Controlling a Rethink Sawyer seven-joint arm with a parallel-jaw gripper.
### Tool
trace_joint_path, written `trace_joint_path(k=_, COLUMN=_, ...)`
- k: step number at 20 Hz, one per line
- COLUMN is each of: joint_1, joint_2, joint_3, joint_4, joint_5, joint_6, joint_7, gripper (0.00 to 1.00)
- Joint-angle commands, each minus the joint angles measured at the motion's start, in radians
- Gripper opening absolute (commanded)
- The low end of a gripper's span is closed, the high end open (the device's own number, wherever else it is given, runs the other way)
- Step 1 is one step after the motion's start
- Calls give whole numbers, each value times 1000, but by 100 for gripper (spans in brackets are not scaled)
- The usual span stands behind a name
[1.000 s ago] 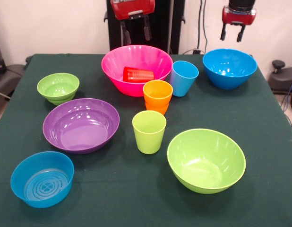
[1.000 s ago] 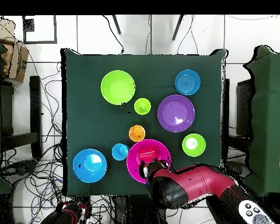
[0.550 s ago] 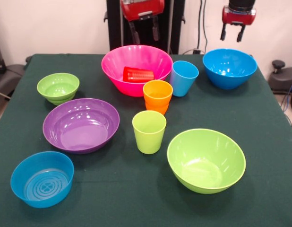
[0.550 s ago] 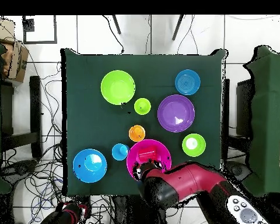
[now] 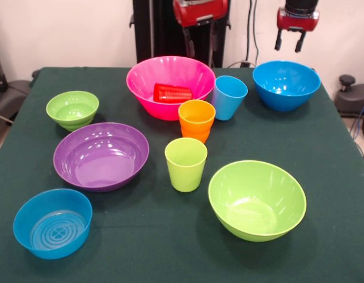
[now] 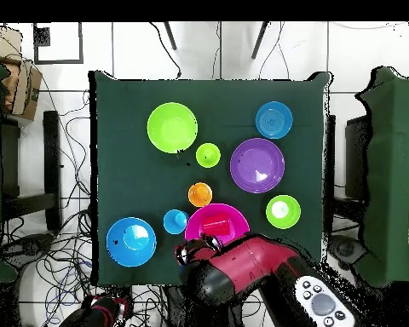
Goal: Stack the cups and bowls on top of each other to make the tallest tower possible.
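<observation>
tool (image 5: pixel 199 36) open (empty); four cups (image 5: pixel 186 164), six bowls (image 5: pixel 257 199) unstacked.

Robotics laboratory. Indicators: a green-clothed counter (image 6: pixel 123 136) on a tiled floor (image 6: pixel 361 51), with loose cables (image 6: pixel 67 153) trailing around it. A red robot arm (image 6: pixel 250 268) occupies the frame's lower centre.

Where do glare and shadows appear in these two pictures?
Front view: white highlights streak the inner walls of the purple bowl and the big green bowl; the green cup and the bowls cast only soft, faint shadows on the cloth, so the light is diffuse. Overhead view: a small white glare spot sits inside the purple bowl, and shadows are hardly visible.
</observation>
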Motion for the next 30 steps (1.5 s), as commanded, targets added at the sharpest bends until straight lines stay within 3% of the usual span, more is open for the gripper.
trace_joint_path(k=1, joint_1=102, joint_2=8, joint_3=-117, joint_4=-97, joint_5=36, joint_6=-63, joint_7=204, gripper=100)
trace_joint_path(k=5, joint_1=121, joint_2=-12, joint_3=-131, joint_4=-126, joint_5=135, joint_6=-32, joint_7=215, gripper=100)
trace_joint_path(k=14, joint_1=158, joint_2=-21, joint_3=-171, joint_4=-181, joint_5=264, joint_6=-2, joint_7=178, gripper=100)
trace_joint_path(k=20, joint_1=207, joint_2=-38, joint_3=-204, joint_4=-231, joint_5=325, joint_6=81, joint_7=155, gripper=100)
trace_joint_path(k=24, joint_1=272, joint_2=-8, joint_3=-270, joint_4=-237, joint_5=309, joint_6=12, joint_7=179, gripper=100)
trace_joint_path(k=27, joint_1=388, joint_2=30, joint_3=-371, joint_4=-258, joint_5=244, joint_6=-63, joint_7=211, gripper=100)
trace_joint_path(k=30, joint_1=502, joint_2=81, joint_3=-480, joint_4=-286, joint_5=237, joint_6=-139, joint_7=255, gripper=100)
